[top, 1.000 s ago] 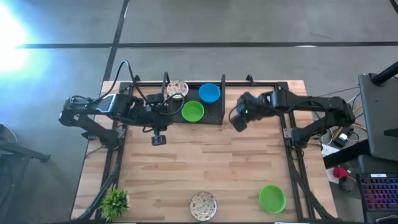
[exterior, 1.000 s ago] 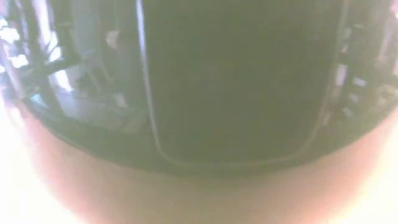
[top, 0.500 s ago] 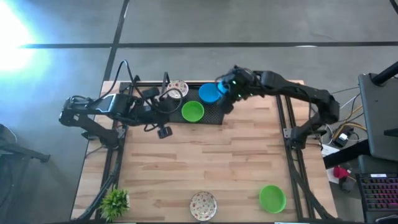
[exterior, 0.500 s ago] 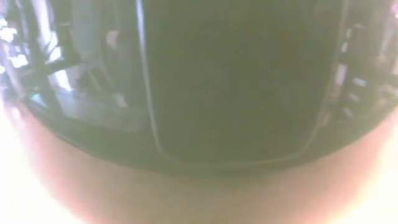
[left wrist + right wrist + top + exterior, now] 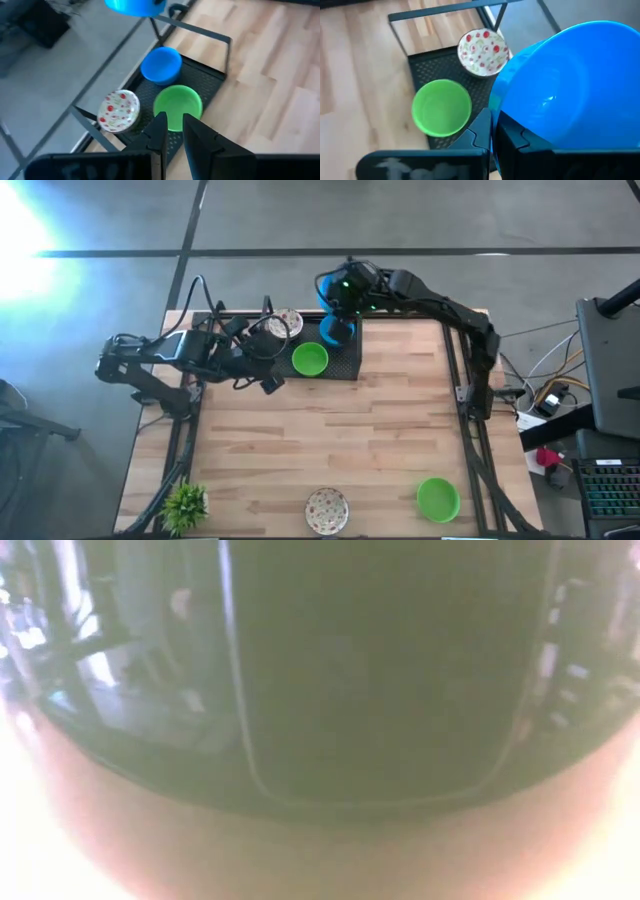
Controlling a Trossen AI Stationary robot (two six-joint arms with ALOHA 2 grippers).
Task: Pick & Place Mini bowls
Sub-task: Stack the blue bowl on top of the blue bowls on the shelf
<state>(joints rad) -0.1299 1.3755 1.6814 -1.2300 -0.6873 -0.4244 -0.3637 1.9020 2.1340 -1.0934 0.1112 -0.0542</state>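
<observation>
I am pinching the thin rim of a light, rigid, slick bright blue plastic mini bowl [image 5: 570, 85] in my clenched right claw [image 5: 492, 132], above the black wire-mesh tray [image 5: 427, 62].

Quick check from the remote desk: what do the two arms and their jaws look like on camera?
Both arms are dark, jointed and slim. The left gripper has black cables looping over its wrist. The right gripper shows a small green light on its wrist housing. In the wrist views each pair of jaws is black, flat-sided and angular.
</observation>
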